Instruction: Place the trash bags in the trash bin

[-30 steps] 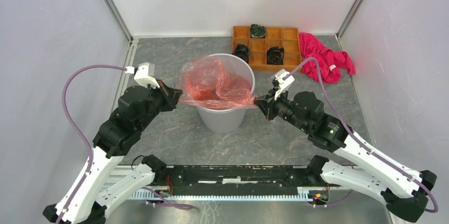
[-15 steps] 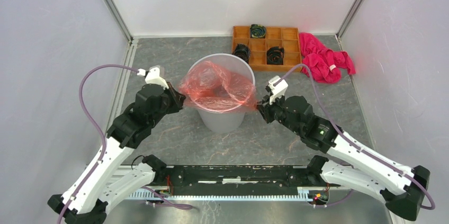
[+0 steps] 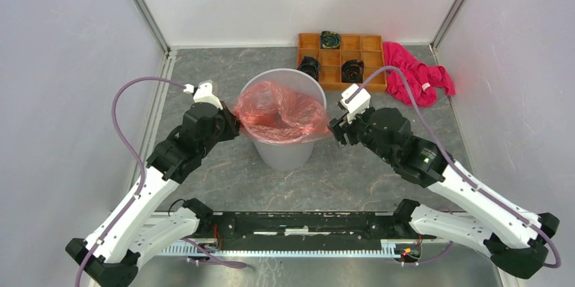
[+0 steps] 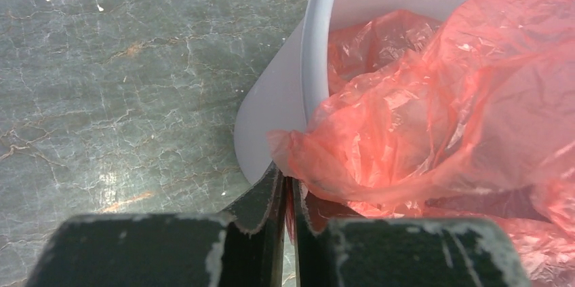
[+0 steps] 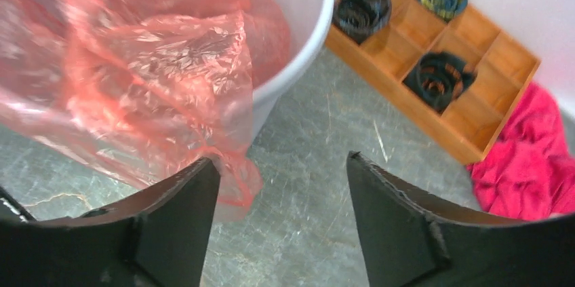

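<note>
A: Overhead view first. Where is the trash bag [image 3: 281,112]?
B: Mostly inside the trash bin [image 3: 288,155], crumpled and filling its mouth. Two edges spill over the rim, one on the left side and one on the right. The bin stands upright in the middle of the table [image 3: 217,70].
A: State of the left gripper [image 4: 286,180]?
B: It sits at the bin's left rim, outside the wall. In the wrist view the fingers are drawn almost together, leaving a thin slit with a strip of red film in it. Noted as clenched on the bag's left corner, which hangs outside the rim at the fingertips.
A: And the right gripper [image 5: 283,165]?
B: Released. Its jaws stand wide apart just beside the bin's right wall, and bare table shows between the fingers. The bag's overhanging edge droops by the inner face of the finger nearer the bin. Whether it touches cannot be told.
A: Surroundings?
B: A compartment tray [image 3: 371,44], orange-brown, stands behind the bin to the right, apart from it. It holds two black rolls [image 3: 352,70] in the near compartments and one patterned roll [image 3: 330,39] in a far one. A magenta cloth [image 3: 413,73] lies bunched just right of the tray.
A: Is the bag fully in?
B: No, both edges lie over the rim
</note>
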Action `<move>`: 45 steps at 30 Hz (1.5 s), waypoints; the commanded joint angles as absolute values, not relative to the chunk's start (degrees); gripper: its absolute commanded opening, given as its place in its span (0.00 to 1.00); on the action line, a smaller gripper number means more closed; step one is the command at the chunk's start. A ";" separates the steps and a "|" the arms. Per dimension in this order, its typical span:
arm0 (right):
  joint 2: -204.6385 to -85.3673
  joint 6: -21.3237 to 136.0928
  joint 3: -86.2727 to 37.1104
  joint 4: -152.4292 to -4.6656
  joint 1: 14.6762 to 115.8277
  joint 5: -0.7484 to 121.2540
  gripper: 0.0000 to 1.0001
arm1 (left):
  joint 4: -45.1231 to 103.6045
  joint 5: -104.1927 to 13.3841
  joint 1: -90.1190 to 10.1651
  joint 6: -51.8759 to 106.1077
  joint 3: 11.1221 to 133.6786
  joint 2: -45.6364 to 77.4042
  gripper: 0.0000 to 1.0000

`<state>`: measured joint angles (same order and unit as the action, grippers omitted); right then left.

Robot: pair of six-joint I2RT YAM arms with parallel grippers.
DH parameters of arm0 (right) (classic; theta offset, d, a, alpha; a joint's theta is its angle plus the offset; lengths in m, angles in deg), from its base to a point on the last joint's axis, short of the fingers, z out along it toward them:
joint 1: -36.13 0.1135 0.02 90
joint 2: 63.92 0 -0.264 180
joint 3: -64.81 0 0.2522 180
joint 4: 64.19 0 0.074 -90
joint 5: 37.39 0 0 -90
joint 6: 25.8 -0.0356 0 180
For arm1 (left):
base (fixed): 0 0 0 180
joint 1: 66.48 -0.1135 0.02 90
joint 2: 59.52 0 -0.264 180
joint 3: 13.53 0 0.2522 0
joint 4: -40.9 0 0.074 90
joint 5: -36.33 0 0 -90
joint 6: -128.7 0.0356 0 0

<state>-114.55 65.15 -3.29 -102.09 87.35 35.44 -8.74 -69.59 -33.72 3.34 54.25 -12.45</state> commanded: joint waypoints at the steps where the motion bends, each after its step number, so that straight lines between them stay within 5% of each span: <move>1: -113.80 71.26 -11.44 -103.81 87.27 41.97 0.78 | -6.62 -68.03 -33.80 6.10 55.38 -13.62 0.14; 13: -124.40 70.65 -21.80 -96.71 87.27 57.61 0.85 | -10.95 -69.67 -33.85 5.92 55.25 -18.54 0.10; 18: -125.87 69.01 -21.99 -97.80 87.46 55.32 0.83 | -12.47 -69.81 -33.87 5.92 54.22 -20.34 0.02; 26: -118.55 65.33 -13.88 -98.32 87.45 48.86 0.46 | -13.76 -69.05 -33.82 5.39 53.31 -21.53 0.02; 33: -109.83 59.47 -2.61 -93.21 87.43 44.09 0.02 | -15.66 -67.57 -33.87 1.95 49.68 -26.44 0.02; 45: -106.44 62.07 12.25 -83.75 87.44 44.57 0.01 | -12.24 -68.45 -33.84 -4.76 44.03 -23.56 0.02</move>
